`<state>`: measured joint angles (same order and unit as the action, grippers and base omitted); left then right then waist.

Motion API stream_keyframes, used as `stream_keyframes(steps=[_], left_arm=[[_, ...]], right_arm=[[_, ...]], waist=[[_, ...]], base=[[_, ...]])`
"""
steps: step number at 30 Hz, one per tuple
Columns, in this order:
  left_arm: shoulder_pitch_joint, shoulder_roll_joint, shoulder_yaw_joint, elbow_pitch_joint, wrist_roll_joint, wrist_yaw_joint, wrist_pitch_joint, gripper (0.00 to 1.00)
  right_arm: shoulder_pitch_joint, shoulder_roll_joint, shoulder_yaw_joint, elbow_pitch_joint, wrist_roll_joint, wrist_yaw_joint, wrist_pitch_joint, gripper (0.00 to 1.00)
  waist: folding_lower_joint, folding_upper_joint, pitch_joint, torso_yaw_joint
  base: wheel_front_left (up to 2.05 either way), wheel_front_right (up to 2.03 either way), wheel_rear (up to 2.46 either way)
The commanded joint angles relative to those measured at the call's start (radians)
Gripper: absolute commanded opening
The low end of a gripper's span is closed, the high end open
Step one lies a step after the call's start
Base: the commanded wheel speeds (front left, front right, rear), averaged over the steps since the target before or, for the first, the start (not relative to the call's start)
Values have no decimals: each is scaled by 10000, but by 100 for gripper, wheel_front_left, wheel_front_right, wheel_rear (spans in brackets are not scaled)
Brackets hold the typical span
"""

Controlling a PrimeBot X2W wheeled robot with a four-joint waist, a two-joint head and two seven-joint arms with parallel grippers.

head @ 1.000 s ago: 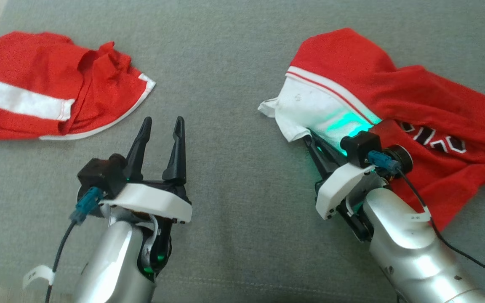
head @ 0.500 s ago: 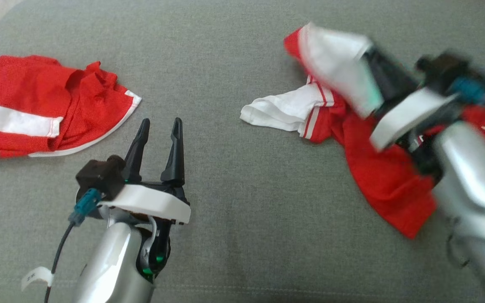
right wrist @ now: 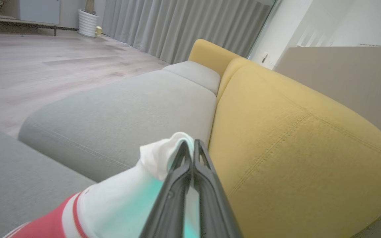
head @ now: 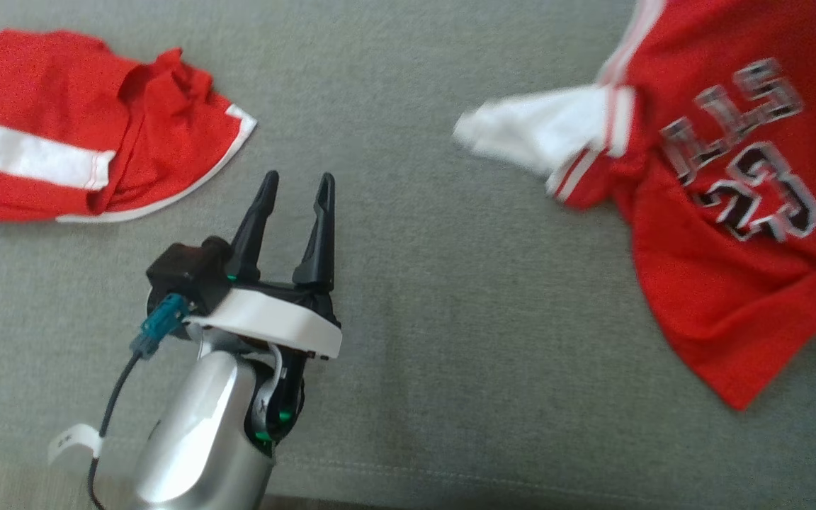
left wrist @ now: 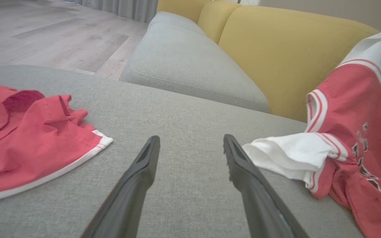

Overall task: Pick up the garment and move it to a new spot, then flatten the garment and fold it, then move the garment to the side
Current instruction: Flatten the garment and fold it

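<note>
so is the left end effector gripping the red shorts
No, the left end effector is open over the grey cushion, apart from the red shorts.

A broad strip of bare grey cushion runs ahead of the left claw — red shorts crowd its left side, the hanging jersey blocks the right, yellow backrest beyond.

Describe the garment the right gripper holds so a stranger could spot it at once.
On the grey sofa cushion before the yellow backrest, look right. A red jersey hangs there, its white sleeve pinched in the right gripper. Unlike the red garment on the left, it bears black-and-white numbers.
</note>
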<state>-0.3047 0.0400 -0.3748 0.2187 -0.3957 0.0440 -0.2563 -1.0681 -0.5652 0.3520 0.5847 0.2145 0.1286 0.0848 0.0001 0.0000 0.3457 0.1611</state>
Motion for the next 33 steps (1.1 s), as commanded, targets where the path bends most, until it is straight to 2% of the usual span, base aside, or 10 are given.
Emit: stream_keyframes(steps=[1,3,4,5,11,12,20,27,33], left_arm=[[-340,102,274,-365,-57,17,-55,100],[-408,102,269,-379,-49,21,-55,100],[-433,102,270,-380,-42,15,-55,100],[-456,102,276,-378,-36,14,-55,100],[-531,102,423,-383,40,75,-55,100],[-531,102,423,-383,40,75,-55,100],[-377,102,803,-286,262,-8,-55,100],[-51,102,1221,-219,375,-73,-55,100],[250,102,1467,-199,372,-81,-55,100]], right_arm=[[-731,-267,-185,256,-254,21,-267,0],[-1312,-309,-495,1016,-565,21,-478,0],[-1508,-235,-610,1407,-639,21,-515,54],[-1666,-137,-680,1760,-675,21,-553,100],[-1931,543,-687,3087,-1034,21,-1416,100],[-1931,543,-687,3087,-1034,21,-1416,100],[-746,1787,-709,3517,-474,21,-2671,100],[1337,2817,-711,2492,485,21,-3110,100],[3409,3413,-769,900,864,21,-2959,100]], waist=[[-1,0,395,313],[-1,0,526,390],[-1,0,561,414],[-1,0,584,426],[-1,0,503,148],[-1,0,503,148],[-1,0,-231,-828],[-1,0,-1104,-1950],[-1,0,-1625,-2558]], base=[[0,0,0],[0,0,0],[0,0,0],[0,0,0],[0,0,0],[0,0,0],[0,0,0],[0,0,0],[0,0,0]])
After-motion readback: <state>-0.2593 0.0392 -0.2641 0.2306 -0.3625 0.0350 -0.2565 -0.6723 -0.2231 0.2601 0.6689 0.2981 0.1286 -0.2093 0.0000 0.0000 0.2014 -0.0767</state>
